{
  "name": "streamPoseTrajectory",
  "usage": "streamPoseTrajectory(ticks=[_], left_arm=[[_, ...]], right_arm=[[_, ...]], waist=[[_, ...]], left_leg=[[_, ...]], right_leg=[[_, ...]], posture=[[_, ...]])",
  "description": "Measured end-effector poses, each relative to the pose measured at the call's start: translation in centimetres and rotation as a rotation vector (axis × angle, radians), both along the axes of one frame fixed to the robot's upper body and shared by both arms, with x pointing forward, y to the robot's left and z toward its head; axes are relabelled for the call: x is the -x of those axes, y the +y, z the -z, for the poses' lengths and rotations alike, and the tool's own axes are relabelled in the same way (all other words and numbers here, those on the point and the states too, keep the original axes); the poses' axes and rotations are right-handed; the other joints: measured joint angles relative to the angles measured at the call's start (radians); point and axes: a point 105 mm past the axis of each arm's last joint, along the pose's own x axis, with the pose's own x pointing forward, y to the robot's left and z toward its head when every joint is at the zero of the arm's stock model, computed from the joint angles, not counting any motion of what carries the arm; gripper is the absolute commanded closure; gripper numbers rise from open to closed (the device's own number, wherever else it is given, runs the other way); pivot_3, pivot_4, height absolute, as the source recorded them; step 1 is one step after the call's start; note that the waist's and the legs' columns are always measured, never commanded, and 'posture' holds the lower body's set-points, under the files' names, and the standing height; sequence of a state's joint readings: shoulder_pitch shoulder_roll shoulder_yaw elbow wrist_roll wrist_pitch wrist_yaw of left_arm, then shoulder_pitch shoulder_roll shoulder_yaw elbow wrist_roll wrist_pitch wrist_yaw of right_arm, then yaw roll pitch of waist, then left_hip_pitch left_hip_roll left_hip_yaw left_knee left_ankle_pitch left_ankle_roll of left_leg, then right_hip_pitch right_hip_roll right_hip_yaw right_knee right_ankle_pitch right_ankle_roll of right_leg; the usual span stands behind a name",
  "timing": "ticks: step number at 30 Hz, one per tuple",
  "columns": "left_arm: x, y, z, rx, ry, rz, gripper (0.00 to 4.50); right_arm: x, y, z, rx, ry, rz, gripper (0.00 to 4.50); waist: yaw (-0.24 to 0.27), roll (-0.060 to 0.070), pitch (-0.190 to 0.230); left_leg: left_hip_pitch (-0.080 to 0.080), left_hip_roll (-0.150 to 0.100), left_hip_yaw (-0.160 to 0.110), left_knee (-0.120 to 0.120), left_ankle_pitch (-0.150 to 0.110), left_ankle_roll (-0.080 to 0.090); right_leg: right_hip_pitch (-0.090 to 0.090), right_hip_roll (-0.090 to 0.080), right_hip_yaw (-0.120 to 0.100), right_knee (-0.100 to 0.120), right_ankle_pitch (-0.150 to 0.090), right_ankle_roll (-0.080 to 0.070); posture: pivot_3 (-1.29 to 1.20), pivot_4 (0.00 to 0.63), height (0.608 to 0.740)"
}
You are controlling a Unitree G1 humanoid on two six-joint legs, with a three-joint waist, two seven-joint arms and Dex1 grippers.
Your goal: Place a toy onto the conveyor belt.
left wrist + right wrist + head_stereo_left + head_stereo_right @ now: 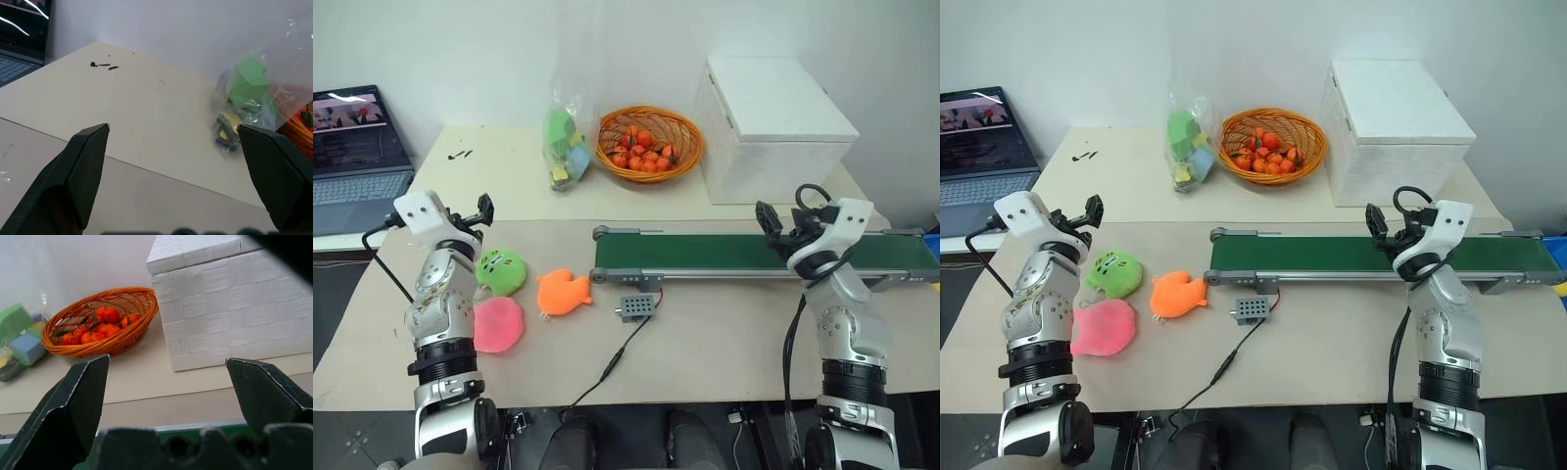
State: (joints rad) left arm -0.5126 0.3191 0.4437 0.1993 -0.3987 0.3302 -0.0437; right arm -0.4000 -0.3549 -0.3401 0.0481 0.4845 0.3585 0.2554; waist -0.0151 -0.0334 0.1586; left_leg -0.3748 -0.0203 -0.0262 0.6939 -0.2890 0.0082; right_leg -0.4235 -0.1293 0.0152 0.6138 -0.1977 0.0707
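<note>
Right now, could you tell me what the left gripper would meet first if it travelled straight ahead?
Probably the white wall behind the table; the open left gripper points along the beige tabletop toward it, though depth is uncertain.

no readable text, labels or numbers anywhere; laptop (357,157) screen contents too small to make out

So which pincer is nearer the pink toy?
Left. The left pincer hovers just above and behind the pink toy; the right pincer is far across, over the conveyor belt.
</note>
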Motion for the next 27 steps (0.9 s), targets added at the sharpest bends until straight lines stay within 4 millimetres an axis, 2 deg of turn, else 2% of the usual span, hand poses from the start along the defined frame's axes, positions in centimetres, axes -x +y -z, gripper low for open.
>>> streamPoseTrajectory(ticks=[4,6,7,8,9,11,12,13,16,23,25,26,27], left_arm=[[0.0,-0.1,0.0,-0.002,0.001,0.004,0.04],[-0.1,-0.3,0.0,-0.005,0.001,0.010,0.04],[-0.2,-0.5,-0.1,-0.006,-0.001,0.015,0.04],[-0.4,-0.7,-0.2,-0.005,-0.004,0.022,0.04],[-0.4,-0.8,-0.3,-0.006,-0.005,0.025,0.04],[-0.6,-1.3,-0.4,-0.006,-0.008,0.041,0.04],[-0.6,-1.4,-0.4,-0.006,-0.007,0.042,0.04],[-0.6,-1.4,-0.3,-0.006,-0.006,0.042,0.04],[-0.7,-1.3,-0.2,-0.006,0.000,0.041,0.04],[-0.5,-2.2,-0.6,0.018,-0.013,0.112,0.04],[0.6,-2.4,-1.2,0.075,-0.037,0.207,0.04],[1.7,-2.0,-1.5,0.112,-0.049,0.250,0.04],[3.2,-0.7,-1.6,0.156,-0.048,0.277,0.04]], right_arm=[[-0.1,0.7,0.1,0.025,0.005,-0.030,0.00],[0.2,3.0,-0.1,0.105,0.012,-0.142,0.00],[0.8,5.0,-0.4,0.150,0.001,-0.246,0.00],[2.2,8.1,-1.1,0.202,-0.032,-0.422,0.00],[3.2,9.8,-1.4,0.232,-0.050,-0.518,0.00],[7.9,14.8,-1.7,0.348,-0.102,-0.868,0.00],[10.1,16.5,-1.5,0.385,-0.113,-1.009,0.00],[11.3,17.2,-1.2,0.396,-0.114,-1.093,0.00],[12.3,17.6,-0.5,0.422,-0.085,-1.189,0.00],[12.0,17.5,-0.2,0.449,-0.074,-1.198,0.00],[12.0,17.6,-0.1,0.445,-0.073,-1.205,0.00],[11.9,17.7,-0.1,0.442,-0.071,-1.206,0.00],[11.9,17.6,0.0,0.439,-0.068,-1.207,0.00]], waist=[[-0.001,0.000,0.000],[-0.003,0.000,0.000],[-0.004,0.000,0.000],[-0.005,0.000,0.000],[-0.005,0.000,0.000],[-0.003,0.000,0.000],[-0.002,0.000,0.000],[0.000,0.000,0.000],[0.004,0.000,0.000],[0.001,0.000,0.000],[-0.006,0.000,0.000],[-0.013,0.000,0.000],[-0.021,0.000,0.000]], left_leg=[[0.000,0.000,0.000,0.000,0.000,0.000],[0.000,0.000,0.000,0.000,0.000,0.000],[0.000,0.000,0.000,0.000,0.000,0.000],[-0.001,0.001,-0.001,0.000,0.000,0.000],[-0.001,0.001,-0.001,-0.001,0.000,0.000],[-0.001,0.001,-0.003,0.000,-0.001,0.001],[-0.001,0.001,-0.003,0.000,-0.001,0.002],[-0.002,0.000,-0.004,0.001,-0.001,0.002],[-0.002,0.000,-0.003,0.003,-0.001,0.001],[-0.001,0.000,-0.003,0.002,0.000,0.000],[-0.001,0.001,-0.003,0.001,0.000,0.001],[-0.001,0.001,-0.003,0.000,-0.001,0.001],[-0.001,0.002,-0.003,-0.001,-0.001,0.001]], right_leg=[[0.000,0.000,0.000,0.000,0.000,0.000],[-0.001,0.000,0.000,0.000,0.000,0.000],[-0.001,0.000,0.000,0.000,0.000,0.000],[-0.001,0.001,0.000,0.000,0.000,0.000],[-0.001,0.001,-0.001,-0.001,0.000,0.000],[0.000,0.001,-0.002,-0.003,0.000,0.000],[0.001,0.001,-0.003,-0.003,0.000,0.000],[0.002,0.001,-0.003,-0.004,0.000,0.000],[0.002,0.000,-0.003,-0.003,0.000,0.001],[0.001,0.000,-0.002,-0.002,0.001,0.001],[0.000,0.000,-0.002,-0.002,0.001,0.001],[-0.001,0.000,-0.001,-0.002,0.000,0.001],[-0.002,0.000,-0.001,-0.001,0.000,0.001]], posture=[[0.00,0.150,0.727],[0.00,0.150,0.727],[0.00,0.150,0.727],[0.00,0.150,0.727],[0.00,0.150,0.727],[0.00,0.150,0.727],[0.00,0.150,0.727],[0.00,0.150,0.727],[0.00,0.150,0.727],[0.00,0.150,0.727],[0.00,0.150,0.727],[0.00,0.150,0.727],[0.00,0.150,0.727]])
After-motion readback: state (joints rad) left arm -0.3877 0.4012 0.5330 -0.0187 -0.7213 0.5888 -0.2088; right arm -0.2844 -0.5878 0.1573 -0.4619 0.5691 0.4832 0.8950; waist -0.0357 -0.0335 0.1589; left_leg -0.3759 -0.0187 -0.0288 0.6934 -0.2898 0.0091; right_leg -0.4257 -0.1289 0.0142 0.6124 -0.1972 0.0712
